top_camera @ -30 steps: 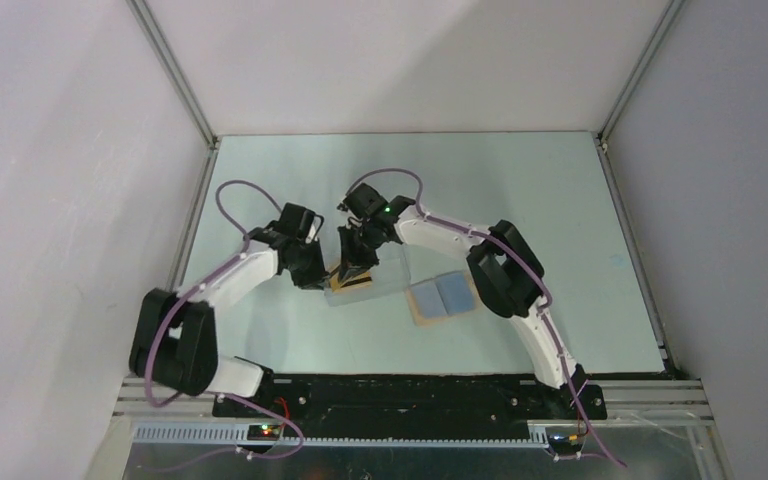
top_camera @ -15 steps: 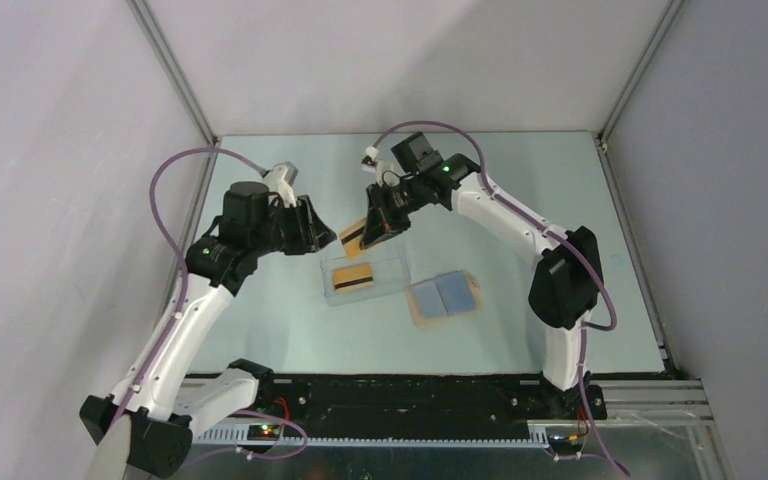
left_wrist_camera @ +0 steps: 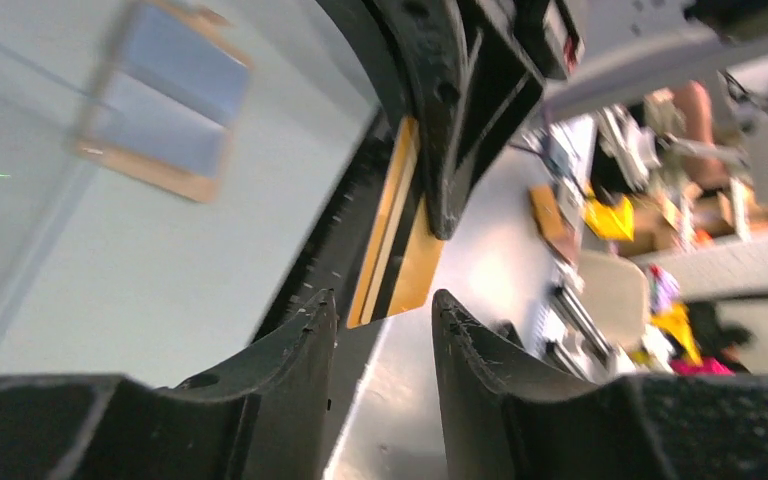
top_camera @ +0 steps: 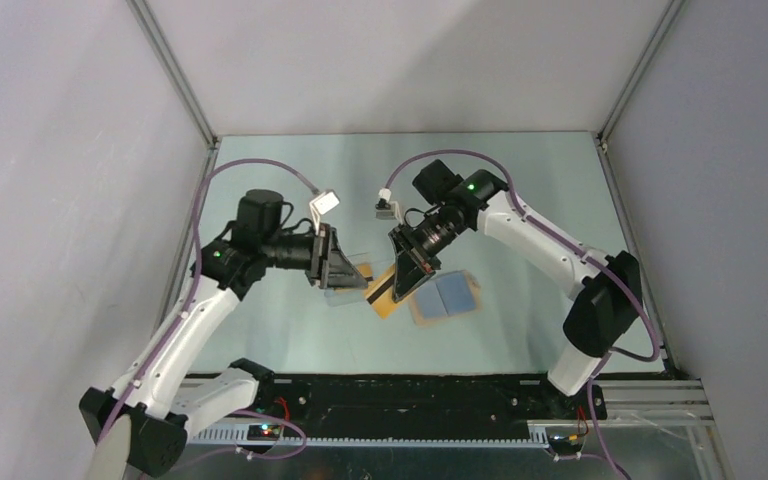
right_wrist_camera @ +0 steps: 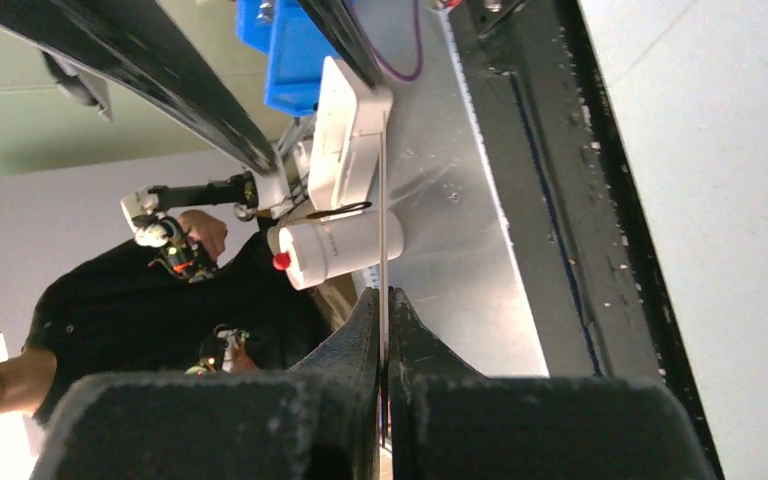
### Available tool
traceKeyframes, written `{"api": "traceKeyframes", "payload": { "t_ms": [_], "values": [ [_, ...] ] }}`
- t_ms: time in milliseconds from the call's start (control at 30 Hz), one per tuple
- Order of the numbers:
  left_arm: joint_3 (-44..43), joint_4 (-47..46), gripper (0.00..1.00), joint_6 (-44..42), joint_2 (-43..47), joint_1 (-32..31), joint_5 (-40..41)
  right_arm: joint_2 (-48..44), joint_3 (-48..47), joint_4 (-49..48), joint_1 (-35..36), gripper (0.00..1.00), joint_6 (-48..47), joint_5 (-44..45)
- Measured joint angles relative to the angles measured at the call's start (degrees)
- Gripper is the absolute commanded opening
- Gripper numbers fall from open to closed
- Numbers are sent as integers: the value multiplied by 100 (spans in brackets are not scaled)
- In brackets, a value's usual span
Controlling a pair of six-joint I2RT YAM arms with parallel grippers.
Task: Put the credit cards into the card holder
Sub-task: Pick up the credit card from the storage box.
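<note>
Toward the left of the worktop [top_camera: 290,180], the left fingers [top_camera: 333,264] hang above a clear plastic box [top_camera: 340,298]. They hide most of the box. The wrist view shows these two black, rough-surfaced fingers [left_wrist_camera: 295,345] apart with nothing between them. Their tips reach toward the card without touching it.

Near the middle of the worktop, closer to the near edge, a card [top_camera: 382,293] is held in the air. It is a thin, stiff orange-yellow rectangle with a black stripe along its length. It is tilted, with its lower end pointing toward the left arm. From the left wrist the same card [left_wrist_camera: 400,255] shows just beyond the gap between the left fingers, with its far end gripped from above.

The right fingers [top_camera: 412,262] are clamped on the card's upper end. Their own camera shows the two dark pads [right_wrist_camera: 358,335] pressed together on the card [right_wrist_camera: 384,200], which appears edge-on as a thin pale line.

Just right of the card, the card holder [top_camera: 444,297] lies open and flat on the worktop. It shows two blue pockets side by side, framed by a tan border. The right fingers partly overhang its left edge. It lies right of the middle, toward the near edge.
</note>
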State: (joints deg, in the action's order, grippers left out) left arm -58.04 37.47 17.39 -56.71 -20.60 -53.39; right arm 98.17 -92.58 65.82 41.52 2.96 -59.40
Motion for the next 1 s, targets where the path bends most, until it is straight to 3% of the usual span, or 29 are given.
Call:
{"api": "traceKeyframes", "payload": {
  "t_ms": [267, 400, 467, 533, 600, 800, 900, 1000],
  "values": [
    [114, 17, 41, -2, -420, -597, -909, -133, 22, 103, 26, 0, -63, -437],
    [114, 13, 33, -7, -496, -664, -1121, -131, 20, 109, 39, 0, -61, -516],
    [114, 11, 23, -9, -533, -715, -1156, -131, 20, 111, 44, 0, -44, -562],
    [114, 7, 7, -39, -601, -772, -1158, -131, 20, 118, 44, 0, -15, -590],
    [116, 9, 1, -42, -678, -815, -1174, -131, 20, 122, 42, 5, 28, -592],
    [114, -24, 0, 15, -739, -835, -957, -131, 26, -46, -42, 42, 382, -111],
    [114, -39, 0, 125, -704, -920, -498, -205, 173, -608, -273, 65, 872, 223],
    [114, -101, 0, 319, -483, -962, 203, -601, 710, -1408, -680, 79, 1495, 566]
  ]
}}
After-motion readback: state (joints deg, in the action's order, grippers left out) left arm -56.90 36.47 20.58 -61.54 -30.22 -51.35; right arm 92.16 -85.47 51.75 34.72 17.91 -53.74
